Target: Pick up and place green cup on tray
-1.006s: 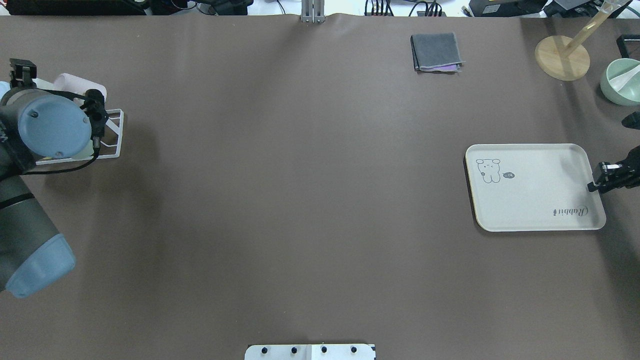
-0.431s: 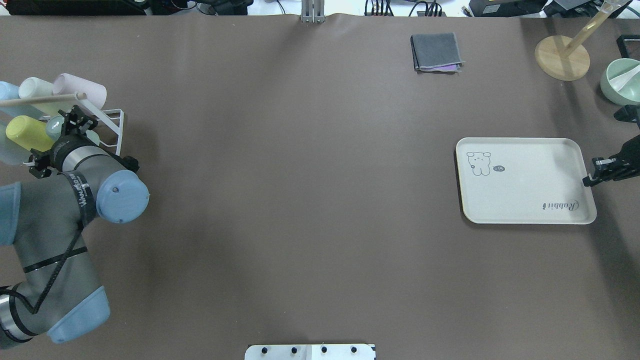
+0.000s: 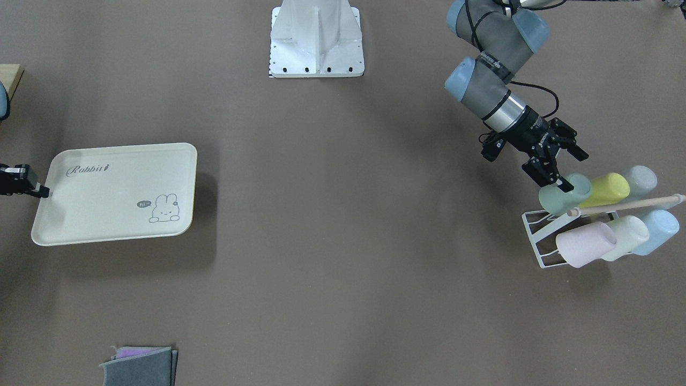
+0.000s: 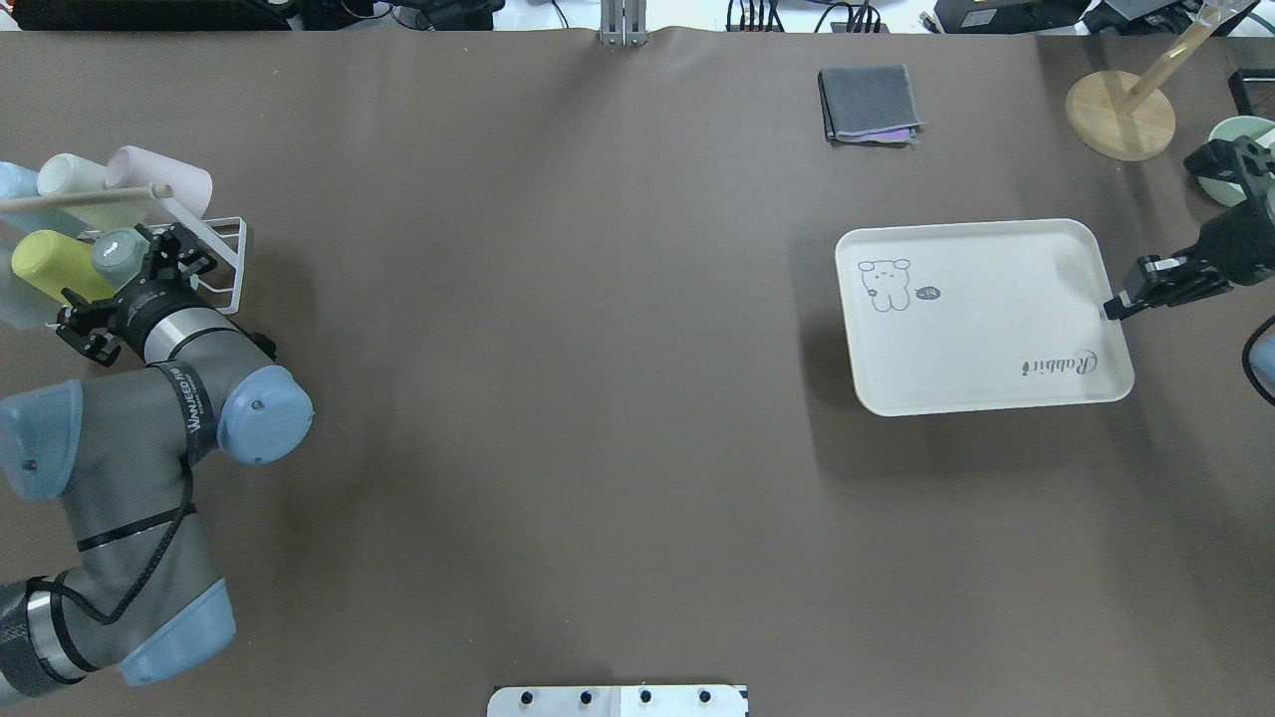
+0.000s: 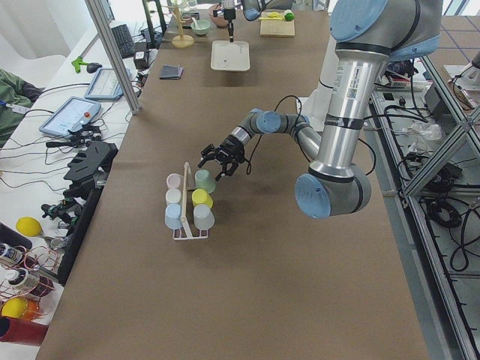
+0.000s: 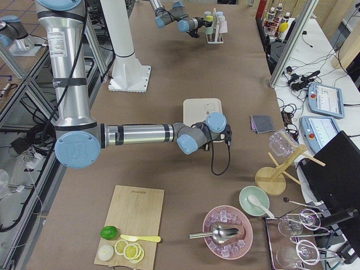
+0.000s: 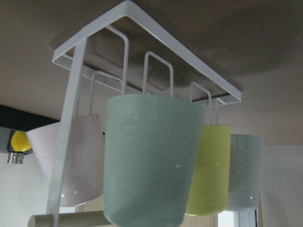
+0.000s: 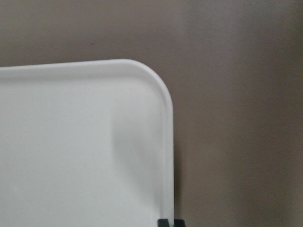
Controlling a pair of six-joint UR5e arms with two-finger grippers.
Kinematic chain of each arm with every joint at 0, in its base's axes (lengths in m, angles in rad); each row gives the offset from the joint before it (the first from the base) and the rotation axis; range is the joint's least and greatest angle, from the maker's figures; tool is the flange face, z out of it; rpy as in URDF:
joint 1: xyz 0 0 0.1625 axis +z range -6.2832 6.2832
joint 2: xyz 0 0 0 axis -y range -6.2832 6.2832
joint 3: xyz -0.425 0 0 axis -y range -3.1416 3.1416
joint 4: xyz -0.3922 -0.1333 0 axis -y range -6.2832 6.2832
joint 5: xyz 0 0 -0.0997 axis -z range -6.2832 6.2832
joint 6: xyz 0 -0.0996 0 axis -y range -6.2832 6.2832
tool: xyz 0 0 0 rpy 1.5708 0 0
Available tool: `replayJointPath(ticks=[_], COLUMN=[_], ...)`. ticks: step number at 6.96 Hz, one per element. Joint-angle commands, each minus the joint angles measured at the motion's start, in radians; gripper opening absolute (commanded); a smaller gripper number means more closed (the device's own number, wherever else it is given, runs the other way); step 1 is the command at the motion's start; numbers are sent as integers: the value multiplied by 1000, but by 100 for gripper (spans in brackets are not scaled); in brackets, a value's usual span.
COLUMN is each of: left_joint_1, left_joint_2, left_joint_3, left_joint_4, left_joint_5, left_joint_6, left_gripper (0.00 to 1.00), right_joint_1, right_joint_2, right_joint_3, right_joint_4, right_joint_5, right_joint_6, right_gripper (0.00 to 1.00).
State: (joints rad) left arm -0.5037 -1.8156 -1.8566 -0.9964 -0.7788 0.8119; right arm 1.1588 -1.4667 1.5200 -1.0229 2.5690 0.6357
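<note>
The green cup [image 3: 565, 194] lies tilted on a peg of the white wire rack [image 3: 536, 241], at the rack's end nearest my left arm. It stands large in the middle of the left wrist view [image 7: 151, 161]. My left gripper [image 3: 554, 179] is open right at the cup's closed end; whether a finger touches it I cannot tell. My right gripper [image 4: 1111, 311] is shut on the right rim of the cream tray [image 4: 976, 329] and holds it slightly above the table. The rim and my fingertips [image 8: 169, 222] show in the right wrist view. The tray is empty.
The rack also holds a yellow cup [image 3: 608, 188], a pink cup [image 3: 584, 244], a pale cream-green cup [image 3: 627, 236] and a light-blue cup [image 3: 659, 230]. A folded grey cloth [image 4: 869, 103], a wooden stand [image 4: 1121, 115] and a green bowl [image 4: 1235, 134] stand at the far right.
My right gripper has carried the tray left and farther from the robot. My left arm has come down a little and turned at the rack and now points at the green cup.
</note>
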Motion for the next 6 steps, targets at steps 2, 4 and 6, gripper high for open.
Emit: replayJointPath(ticks=[2,4,6], left_joint_1=[10,11,14], left_joint_2=[-8,-13,-13], left_joint_3=[52,97,177], left_joint_4=[-8,-52,-145], left_joint_5=[105,159,161], left_joint_6=[27,29,32], left_gripper=[97,97,97], right_joint_1=[-219,-371,-462], right_joint_2=[245,339,409], right_joint_3=[11,-12,-47], right_joint_4=[-3,-5,-2], right_joint_5=[-45,-189,-274], right_joint_6=[279,349,478], right_gripper=[0,0,0])
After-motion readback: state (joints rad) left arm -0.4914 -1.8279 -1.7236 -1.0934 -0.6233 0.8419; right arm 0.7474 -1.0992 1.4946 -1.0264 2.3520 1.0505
